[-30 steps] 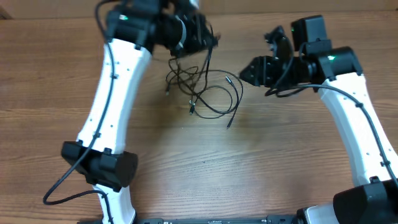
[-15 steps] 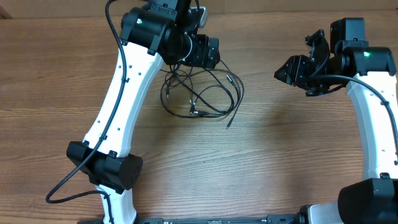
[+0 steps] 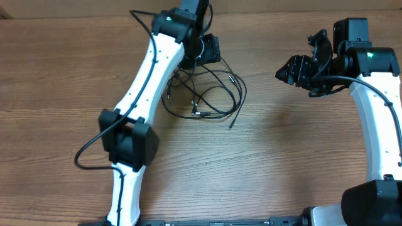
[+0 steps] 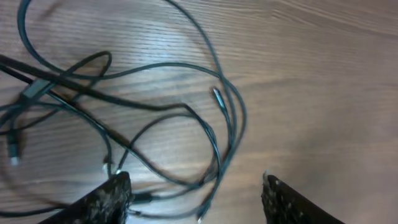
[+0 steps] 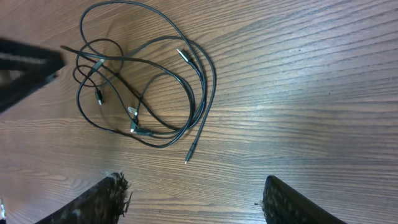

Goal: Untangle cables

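Nearest me, on the near side of the cables [image 3: 207, 94], one loose plug end [image 3: 230, 126] is lying clear of the heap on the wooden table [image 3: 282, 163]. That tail is looking like the easy one to free. Pulled sideways, though, its plug could be catching in the outer loop it runs beside.

The cables themselves are sitting as one flat tangle. Several loops are crossing in the middle, and small plug tips [image 4: 216, 96] are poking among the strands.

High above the tangle's far edge, the left gripper [image 3: 209, 50] is hovering. Its jaws are standing wide with nothing between them, and the wrist view is showing strands running under the gap of the left gripper [image 4: 193, 186]. I judge that closing down there risks pinching two or three crossing cords at once. A lift would then be cinching the knot instead of loosening it.

Well off to the right of the tangle, the right gripper [image 3: 301, 59] is hanging spread wide and empty, with the whole heap [image 5: 202, 81] lying ahead of it in its own wrist view. With nothing pinning the tangle, a single-handed pull may be dragging the entire bundle across the table.
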### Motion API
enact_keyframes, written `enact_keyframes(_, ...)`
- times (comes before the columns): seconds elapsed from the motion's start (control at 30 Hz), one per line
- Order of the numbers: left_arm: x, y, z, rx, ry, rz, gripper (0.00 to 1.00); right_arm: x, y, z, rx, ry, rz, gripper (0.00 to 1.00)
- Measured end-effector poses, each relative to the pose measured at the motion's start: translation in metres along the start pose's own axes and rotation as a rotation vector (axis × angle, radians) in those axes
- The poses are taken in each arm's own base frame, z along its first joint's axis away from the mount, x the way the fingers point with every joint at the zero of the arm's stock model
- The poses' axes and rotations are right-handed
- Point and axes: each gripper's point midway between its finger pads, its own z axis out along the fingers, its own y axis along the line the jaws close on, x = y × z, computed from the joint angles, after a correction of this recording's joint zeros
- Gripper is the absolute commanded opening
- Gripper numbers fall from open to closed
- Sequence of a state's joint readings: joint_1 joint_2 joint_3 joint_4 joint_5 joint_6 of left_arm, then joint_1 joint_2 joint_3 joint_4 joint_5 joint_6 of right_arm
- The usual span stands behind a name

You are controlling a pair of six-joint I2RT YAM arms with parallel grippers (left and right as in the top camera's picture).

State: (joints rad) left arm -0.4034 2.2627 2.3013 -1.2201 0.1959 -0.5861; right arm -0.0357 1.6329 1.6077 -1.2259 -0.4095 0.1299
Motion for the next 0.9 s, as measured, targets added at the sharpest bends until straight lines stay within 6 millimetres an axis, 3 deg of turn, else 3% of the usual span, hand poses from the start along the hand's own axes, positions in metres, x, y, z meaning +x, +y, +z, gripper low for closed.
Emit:
enact_keyframes(0.17, 0.0, 0.017, 0.027, -0.097, -0.003, -0.137, 0.67, 0.0, 0.0, 0.0, 0.003, 0.001, 0.001, 0.72)
enact_keyframes(0.43, -0.006, 0.032, 0.045, -0.167, -0.032, -0.219, 0.62, 0.0, -0.003, 0.0, 0.015, -0.001, 0.001, 0.73)
enact_keyframes(0.6, -0.011, 0.038, 0.071, -0.178, -0.039, -0.238, 0.34, 0.001, -0.004, 0.0, 0.024, 0.003, 0.003, 0.73)
enact_keyframes(0.73, -0.031, 0.028, 0.085, -0.124, -0.108, -0.206, 0.08, 0.002, -0.005, 0.0, 0.026, 0.006, 0.005, 0.73)
enact_keyframes(0.9, -0.046, 0.014, 0.084, -0.065, -0.156, -0.126, 0.04, 0.002, -0.005, 0.0, 0.027, 0.007, 0.006, 0.73)
